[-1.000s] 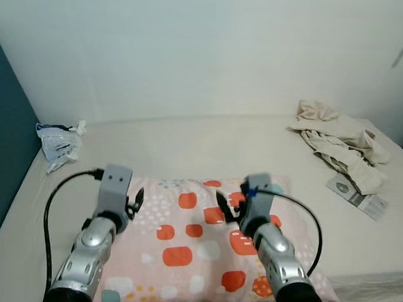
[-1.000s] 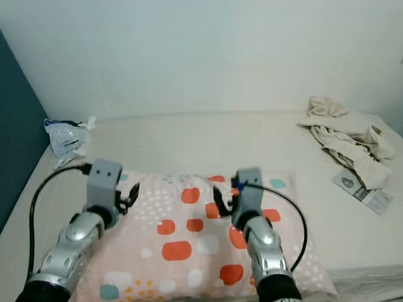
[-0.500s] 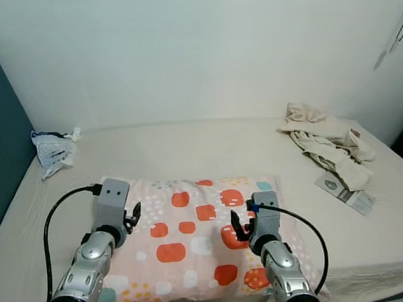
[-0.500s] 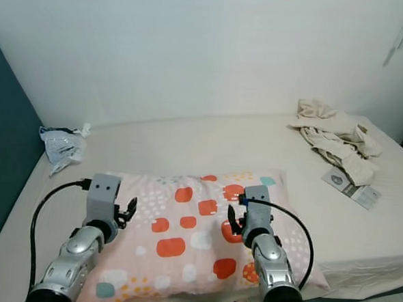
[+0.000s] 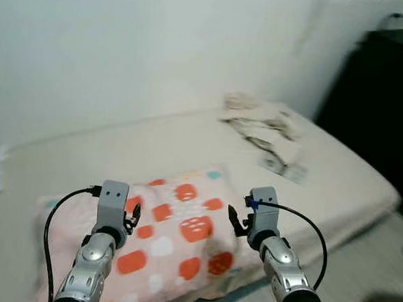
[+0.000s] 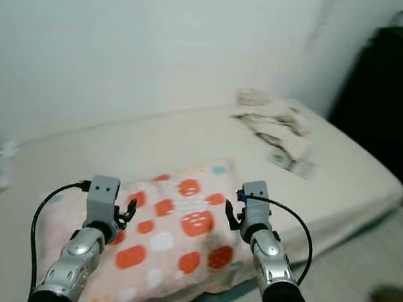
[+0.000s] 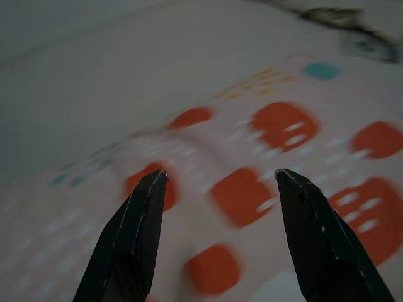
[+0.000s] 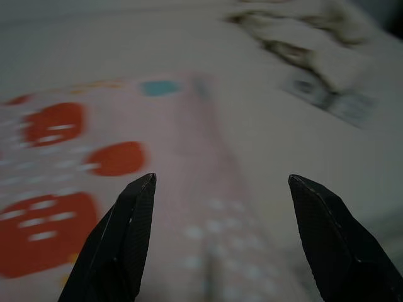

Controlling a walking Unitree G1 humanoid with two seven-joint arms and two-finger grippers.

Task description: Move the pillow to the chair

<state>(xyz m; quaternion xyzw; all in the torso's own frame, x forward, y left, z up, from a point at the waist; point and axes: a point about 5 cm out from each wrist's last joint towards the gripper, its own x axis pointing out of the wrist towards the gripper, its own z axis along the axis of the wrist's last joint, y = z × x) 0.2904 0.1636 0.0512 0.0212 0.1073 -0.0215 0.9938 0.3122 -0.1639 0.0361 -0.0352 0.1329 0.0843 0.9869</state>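
So the pillow (image 5: 165,241) is lying flat on the bed (image 5: 337,166), close to the near edge, and both arms are out over it. Left gripper (image 7: 217,182) has its 2 fingers spread wide with nothing between them, just hanging above the spotted fabric. Right gripper (image 8: 220,189) is the same: fingers apart, empty, sitting over the pillow's right edge where it meets the sheet.

The head views are smeared, so the camera looks to be moving, and honestly that's my main worry. If the robot goes for a grab while things are this blurry, it could easily misjudge where the edges are.

Other stuff that could bite:
- Pillow is soft and floppy. Pinching just a bit of cover with 2 thin fingers might let it slip out mid-carry, or only 1 side lifts and the rest drags off the bed.
- The right one is so near the edge it might close on the sheet instead, or on nothing.
- Clothes (image 5: 258,120) and a packet (image 5: 283,166) lie further back on the bed, well apart, so probably no snag there.

I can't see a chair anywhere, so the carry path is a guess.
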